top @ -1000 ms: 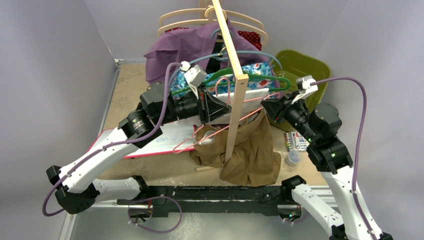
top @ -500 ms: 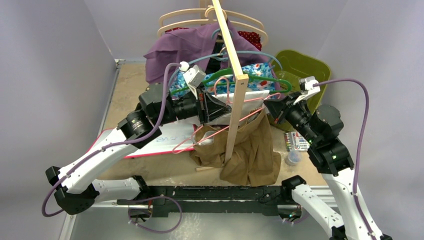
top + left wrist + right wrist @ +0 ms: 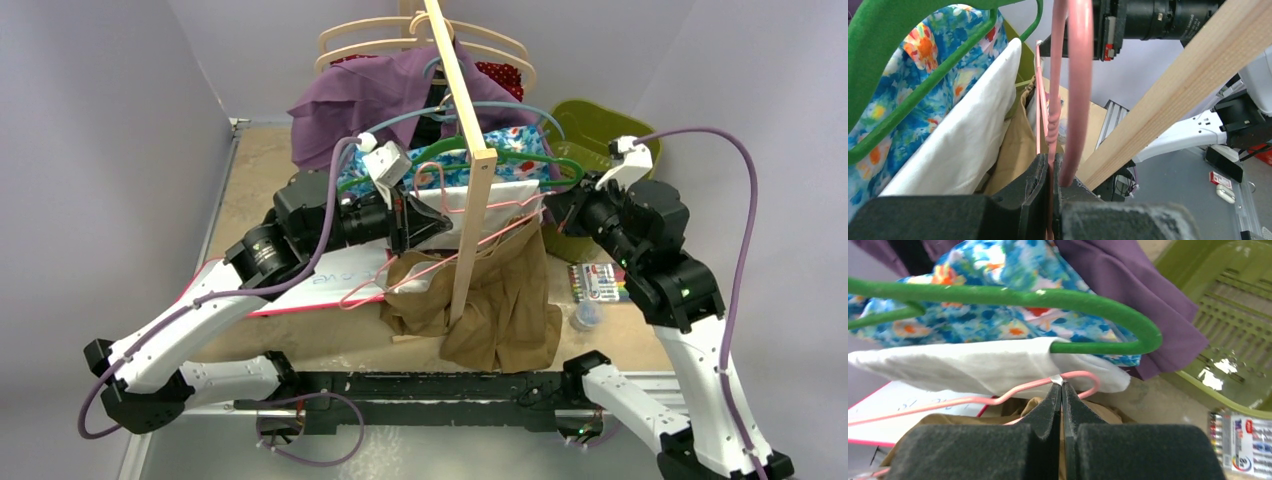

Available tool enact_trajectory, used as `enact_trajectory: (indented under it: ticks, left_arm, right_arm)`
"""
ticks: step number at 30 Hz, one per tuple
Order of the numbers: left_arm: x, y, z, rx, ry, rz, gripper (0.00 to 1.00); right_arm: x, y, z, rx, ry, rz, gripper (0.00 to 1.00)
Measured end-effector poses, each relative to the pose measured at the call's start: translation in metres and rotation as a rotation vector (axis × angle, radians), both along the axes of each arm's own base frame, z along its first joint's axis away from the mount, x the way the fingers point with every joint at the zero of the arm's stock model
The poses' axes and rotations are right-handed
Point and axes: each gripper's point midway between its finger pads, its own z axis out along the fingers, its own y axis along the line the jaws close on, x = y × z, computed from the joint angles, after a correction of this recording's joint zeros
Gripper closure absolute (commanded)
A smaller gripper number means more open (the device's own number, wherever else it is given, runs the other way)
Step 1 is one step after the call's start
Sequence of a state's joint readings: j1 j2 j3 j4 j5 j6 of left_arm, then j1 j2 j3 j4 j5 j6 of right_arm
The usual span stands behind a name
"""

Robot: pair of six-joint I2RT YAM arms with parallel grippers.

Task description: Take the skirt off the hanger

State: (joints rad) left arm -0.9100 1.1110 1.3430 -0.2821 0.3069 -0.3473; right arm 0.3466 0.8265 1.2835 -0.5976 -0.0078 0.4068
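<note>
The tan skirt [image 3: 495, 300] hangs off a pink wire hanger [image 3: 440, 265] and bunches on the table under the wooden rail. My left gripper [image 3: 425, 222] is shut on the hanger's twisted neck [image 3: 1052, 125], just below its hook. My right gripper [image 3: 548, 210] is shut at the hanger's right end. Its tips [image 3: 1062, 387] touch a silver band on the pink wire, and a thin strip of tan skirt cloth [image 3: 948, 421] shows between the pads. The skirt [image 3: 1018, 145] also hangs just beyond the left gripper [image 3: 1053, 165].
A wooden rail [image 3: 465, 150] runs between the arms. It carries a green hanger [image 3: 998, 296] with a floral garment, a white cloth [image 3: 973, 365] and purple cloth [image 3: 370, 95]. A green basket [image 3: 610, 130] stands at back right, a marker pack [image 3: 600, 283] beside the skirt, and a red-edged white sheet [image 3: 330, 280] at left.
My right gripper has shut at the hanger's right end, and that arm has moved slightly to the right. The left arm has shifted slightly left, still holding the hanger.
</note>
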Motion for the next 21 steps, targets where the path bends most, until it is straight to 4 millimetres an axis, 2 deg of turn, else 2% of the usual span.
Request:
enact_trajectory:
  ticks: [6,12,14,21]
  left_arm:
    - [-0.003,0.012,0.003,0.003,-0.031,0.021,1.00]
    - [-0.002,0.024,0.003,-0.018,-0.048,0.072,1.00]
    - [-0.002,0.025,0.007,-0.031,-0.057,0.079,1.00]
    - [0.000,0.014,0.017,-0.093,-0.067,0.056,1.00]
  right_arm:
    - [0.006,-0.020,-0.010,-0.047,0.087,-0.127,1.00]
    - [0.003,-0.034,-0.023,-0.089,0.127,-0.192,1.00]
    - [0.002,-0.033,-0.026,-0.096,0.128,-0.181,1.00]
    - [-0.005,-0.006,-0.029,-0.081,0.078,0.004,1.00]
